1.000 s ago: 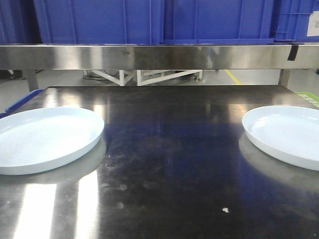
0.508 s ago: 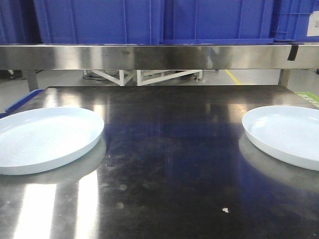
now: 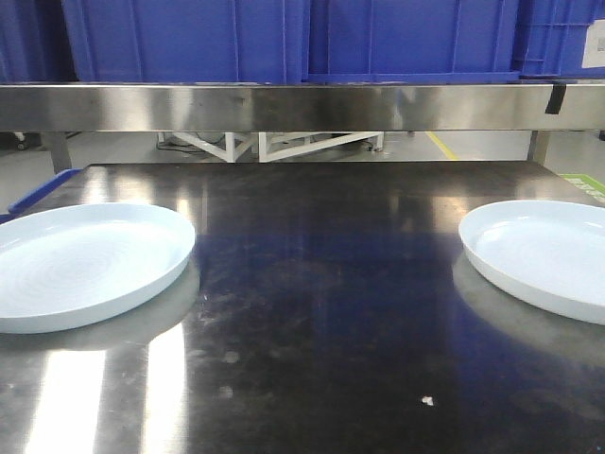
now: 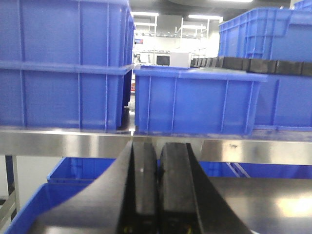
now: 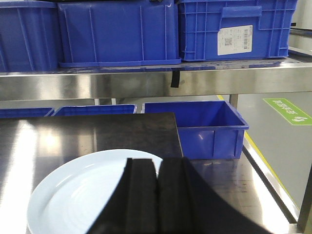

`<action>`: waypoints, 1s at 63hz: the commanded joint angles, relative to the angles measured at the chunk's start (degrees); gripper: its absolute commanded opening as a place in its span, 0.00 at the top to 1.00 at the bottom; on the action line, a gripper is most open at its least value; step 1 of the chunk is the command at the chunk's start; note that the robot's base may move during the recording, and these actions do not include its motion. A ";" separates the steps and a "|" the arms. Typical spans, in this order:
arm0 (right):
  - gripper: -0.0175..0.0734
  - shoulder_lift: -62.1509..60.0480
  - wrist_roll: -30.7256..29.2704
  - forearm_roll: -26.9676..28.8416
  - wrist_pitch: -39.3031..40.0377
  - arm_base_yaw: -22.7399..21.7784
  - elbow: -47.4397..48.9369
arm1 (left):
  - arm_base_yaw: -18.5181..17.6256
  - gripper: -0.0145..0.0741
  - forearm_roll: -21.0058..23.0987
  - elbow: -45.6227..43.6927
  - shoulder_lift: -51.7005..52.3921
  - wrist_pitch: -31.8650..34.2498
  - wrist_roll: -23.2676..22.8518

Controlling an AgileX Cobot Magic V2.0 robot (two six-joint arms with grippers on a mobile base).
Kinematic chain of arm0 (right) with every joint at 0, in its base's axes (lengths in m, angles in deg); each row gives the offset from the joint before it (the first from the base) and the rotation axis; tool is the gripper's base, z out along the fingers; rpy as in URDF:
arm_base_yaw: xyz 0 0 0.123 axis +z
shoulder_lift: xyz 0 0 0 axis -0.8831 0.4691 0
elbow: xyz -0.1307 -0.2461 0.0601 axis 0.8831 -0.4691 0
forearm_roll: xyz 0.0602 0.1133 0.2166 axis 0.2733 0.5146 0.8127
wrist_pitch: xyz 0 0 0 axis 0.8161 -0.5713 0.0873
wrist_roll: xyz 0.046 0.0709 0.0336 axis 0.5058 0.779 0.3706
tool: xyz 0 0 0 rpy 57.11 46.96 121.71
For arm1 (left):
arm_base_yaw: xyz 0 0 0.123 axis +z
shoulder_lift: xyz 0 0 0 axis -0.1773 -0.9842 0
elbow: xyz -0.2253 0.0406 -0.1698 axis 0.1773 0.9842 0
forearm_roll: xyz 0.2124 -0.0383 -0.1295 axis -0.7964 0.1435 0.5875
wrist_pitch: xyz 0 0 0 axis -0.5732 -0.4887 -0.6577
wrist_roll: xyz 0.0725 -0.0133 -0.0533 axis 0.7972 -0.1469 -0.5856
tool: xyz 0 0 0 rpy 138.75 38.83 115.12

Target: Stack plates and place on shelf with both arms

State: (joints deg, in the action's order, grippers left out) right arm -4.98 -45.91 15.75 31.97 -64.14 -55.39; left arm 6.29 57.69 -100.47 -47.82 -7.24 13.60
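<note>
Judging the task to be at its opening step, with nothing stacked yet; seeing the left plate (image 3: 85,265), large, round, shallow and glossy pale blue-white with a low upturned rim, lying flat on the dark scuffed reflective steel tabletop (image 3: 321,303); seeing the right plate (image 3: 544,255), its twin, lying flat well apart from it at the opposite side; holding the black fingers of the left gripper (image 4: 158,146) pressed together on nothing, pointing at the shelf (image 3: 284,106), a long brushed stainless-steel ledge carrying big ribbed blue plastic crates (image 3: 284,38), with no plate showing in that wrist view; holding the right gripper (image 5: 157,163) likewise closed and empty, poised near the right plate, whose near rim is hiding behind the fingers; probably calling next for parting one pair of fingers, lowering to a rim, pinching it firmly against the slippery glaze, then lifting and carrying that plate across onto the other; afterwards needing both arms under the pair and some free ledge among the crates.
</note>
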 commanded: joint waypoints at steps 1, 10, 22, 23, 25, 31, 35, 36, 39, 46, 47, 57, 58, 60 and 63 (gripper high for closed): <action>0.75 -1.23 -0.20 -0.57 4.96 -0.37 0.90 | 0.01 0.74 0.47 -9.50 -5.68 -6.20 -0.39; 0.75 -1.23 -0.20 -0.57 4.96 -0.37 0.90 | 0.01 0.74 0.47 -23.20 -17.54 -20.01 -0.39; 0.75 -1.23 -0.20 -0.57 4.96 -0.37 0.90 | 0.01 0.73 0.97 -34.23 -33.35 -30.56 -0.29; 0.75 -1.23 -0.20 -0.57 4.96 -0.37 0.90 | 0.01 0.73 1.26 -35.05 -34.95 -31.32 -0.29; 0.75 -1.23 -0.20 -0.57 4.96 -0.37 0.90 | 0.01 0.71 1.61 -36.08 -37.07 -32.32 -0.16; 0.75 -1.23 -0.20 -0.57 4.96 -0.37 0.90 | 0.01 0.65 4.22 -39.20 -44.24 -35.88 1.77; 0.75 -1.23 -0.20 -0.57 4.96 -0.37 0.90 | 0.01 0.57 6.76 -41.01 -48.87 -38.02 3.40; 0.75 -1.23 -0.20 -0.57 4.96 -0.37 0.90 | 0.01 0.54 7.15 -41.37 -49.82 -38.27 3.52; 0.75 -1.23 -0.20 -0.57 4.96 -0.37 0.90 | 0.01 0.47 8.24 -42.31 -52.90 -38.89 3.83; 0.75 -1.23 -0.20 -0.57 4.96 -0.37 0.90 | 0.01 0.33 9.09 -43.51 -59.66 -39.03 3.95; 0.75 -1.23 -0.20 -0.57 4.96 -0.37 0.90 | 0.01 0.31 9.09 -43.67 -60.44 -39.03 3.95; 0.75 -1.23 -0.20 -0.57 4.96 -0.37 0.90 | 0.01 0.24 9.09 -43.69 -68.59 -38.91 4.20; 0.75 -1.23 -0.20 -0.57 4.96 -0.37 0.90 | 0.01 0.24 9.09 -43.69 -69.67 -38.91 4.20; 0.75 -1.23 -0.20 -0.57 4.96 -0.37 0.90 | 0.01 0.24 9.09 -43.69 -71.10 -38.91 4.31; 0.75 -1.23 -0.20 -0.57 4.96 -0.37 0.90 | 0.01 0.24 9.09 -43.69 -73.85 -38.91 4.41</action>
State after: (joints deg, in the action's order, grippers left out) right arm -4.98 -45.91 15.75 31.97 -64.14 -55.39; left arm 6.29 65.72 -142.22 -119.45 -48.59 17.68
